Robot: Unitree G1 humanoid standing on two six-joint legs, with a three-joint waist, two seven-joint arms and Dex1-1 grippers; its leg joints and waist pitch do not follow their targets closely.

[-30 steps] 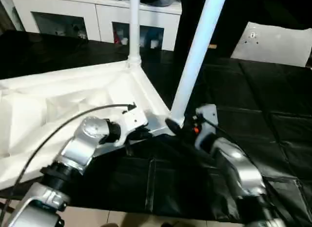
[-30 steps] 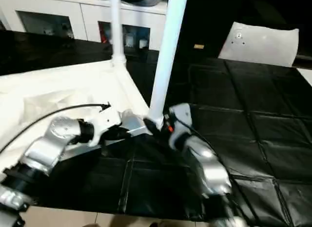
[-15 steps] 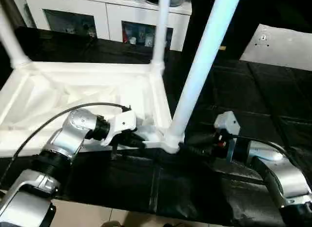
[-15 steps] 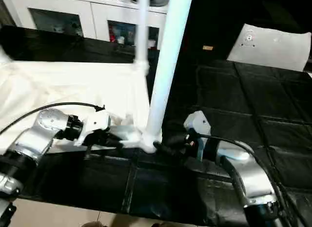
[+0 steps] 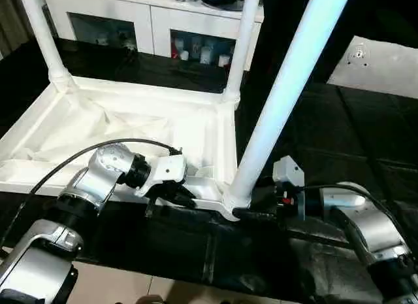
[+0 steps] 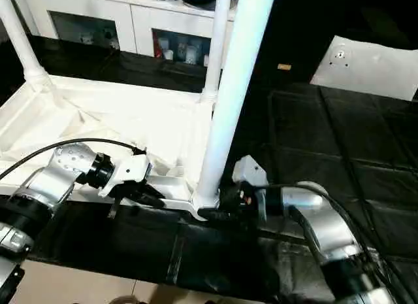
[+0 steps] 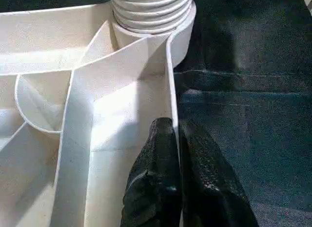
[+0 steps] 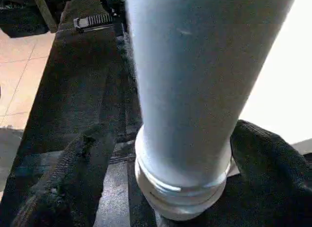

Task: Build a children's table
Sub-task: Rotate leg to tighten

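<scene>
The children's table lies upside down on the black mat, its white tabletop (image 5: pixel 117 121) showing the ribbed underside. Three white legs stand in corner sockets: far left (image 5: pixel 40 36), far right (image 5: pixel 243 42), and the near right leg (image 5: pixel 287 101). My left gripper (image 5: pixel 186 201) is shut on the tabletop's front rim (image 7: pixel 171 114), just beside the near right socket. My right gripper (image 5: pixel 247 212) sits at the base of the near right leg (image 8: pixel 190 90), open, with one finger (image 8: pixel 68 178) standing off it and the other finger (image 8: pixel 265 158) close against it.
A white cabinet with glass doors (image 5: pixel 150 23) stands behind the table. A flat white sheet with a small hole (image 5: pixel 382 65) lies at the back right on the black mat (image 5: pixel 366 147). The mat's front edge meets the tiled floor (image 5: pixel 130 287) near me.
The table has turned on the mat, bringing the far left leg into the picture. My right gripper has come in from the right around the near leg's base. The left gripper keeps its hold on the rim.
</scene>
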